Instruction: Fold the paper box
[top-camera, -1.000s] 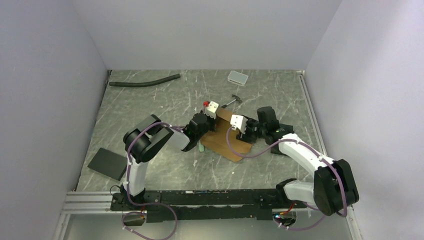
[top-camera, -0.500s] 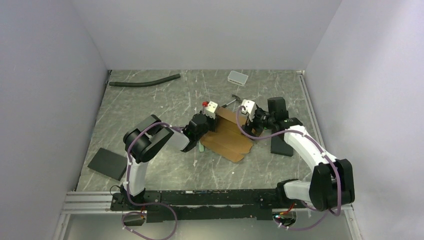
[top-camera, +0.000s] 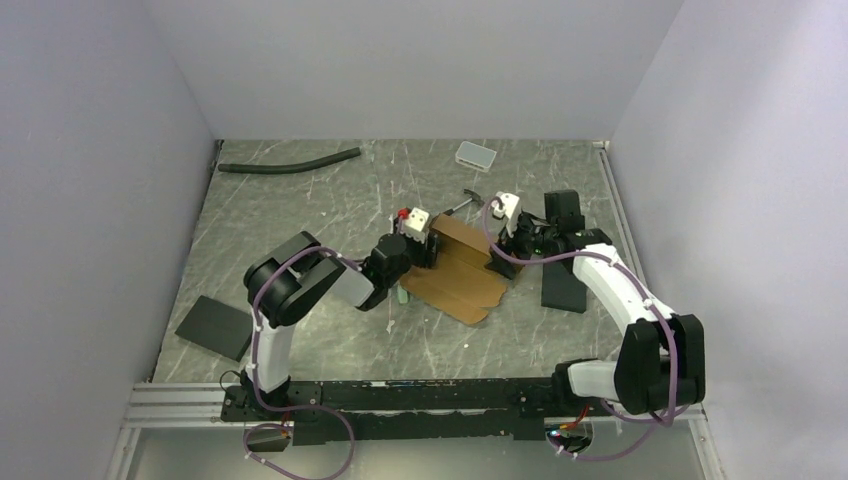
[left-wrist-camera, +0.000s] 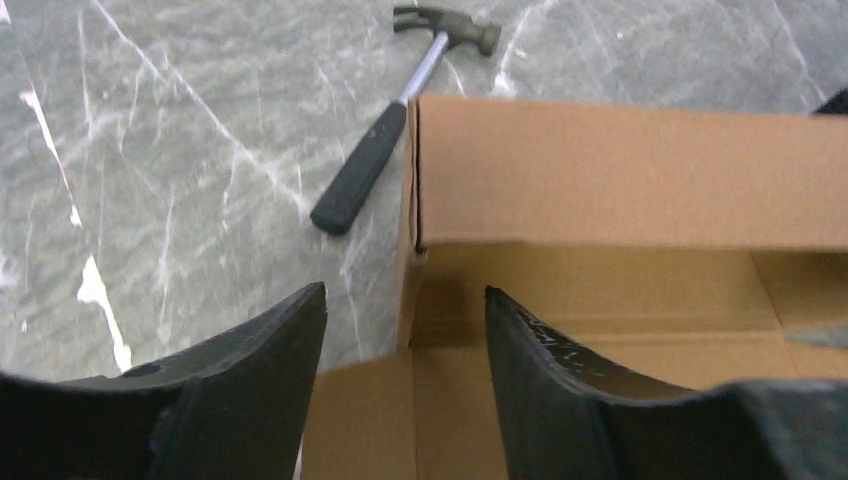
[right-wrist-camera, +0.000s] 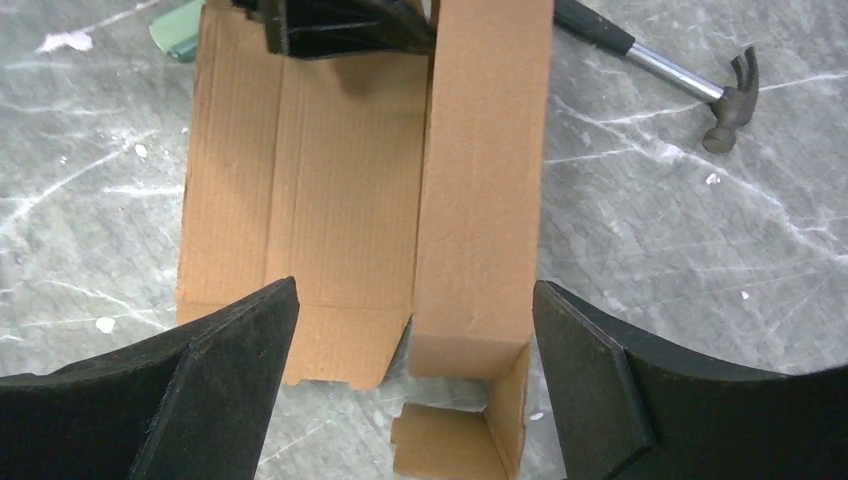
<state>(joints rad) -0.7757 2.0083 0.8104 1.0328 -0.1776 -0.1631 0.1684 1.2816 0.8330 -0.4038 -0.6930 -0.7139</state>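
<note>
Left hand (left-wrist-camera: 402, 295) open, empty. Right hand (right-wrist-camera: 415, 288) wide, empty, raised panel of paper box (right-wrist-camera: 480, 180) between its fingers (right-wrist-camera: 210, 370). Advise closing squarely near the crease.

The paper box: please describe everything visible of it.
The paper box is brown corrugated cardboard, a creased sheet partly folded. Most panels lie flat on the table; one long panel stands upright along the far edge, a small flap bent at its end. The open left gripper sits at one corner; whether it touches is unclear. A hammer lies behind.
</note>
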